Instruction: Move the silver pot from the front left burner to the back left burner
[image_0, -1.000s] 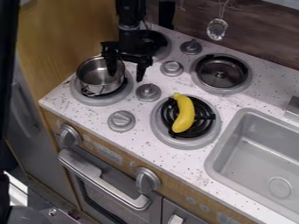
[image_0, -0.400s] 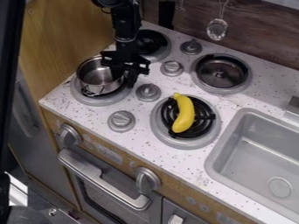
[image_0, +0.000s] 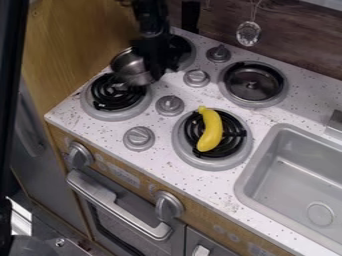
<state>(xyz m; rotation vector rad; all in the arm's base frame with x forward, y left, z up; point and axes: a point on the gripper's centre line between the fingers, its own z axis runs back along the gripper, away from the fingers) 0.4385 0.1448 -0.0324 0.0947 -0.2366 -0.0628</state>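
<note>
1. The gripper (image_0: 155, 71) has hold of the metal pot (image_0: 133, 71), seemingly by the side of its rim nearest the burner knobs; blur hides the exact contact.
2. From the claw, the pot lies toward the counter's left edge, beside the wooden side panel (image_0: 73, 42). It is off the front-left burner (image_0: 115, 102), between that burner and the back-left one (image_0: 184, 51). Its height above the counter (image_0: 217, 187) cannot be told.
3. The pot is round, so it offers no long axis; its open mouth faces mostly up, and any slight tilt is hard to judge.
4. The tightest side is the wooden panel; the widest room runs from the claw toward the counter's front and right edges.
5. Two knobs stand nearest on that side: the back one (image_0: 196, 78) just beside the claw, the middle one (image_0: 169, 105) a little nearer the front edge.
6. A banana (image_0: 212, 131) lies on the front-right burner (image_0: 186, 156), its stem pointing roughly to the back-left corner. Beyond it, toward the right edge, the sink (image_0: 290, 172) is set into the counter.
</note>
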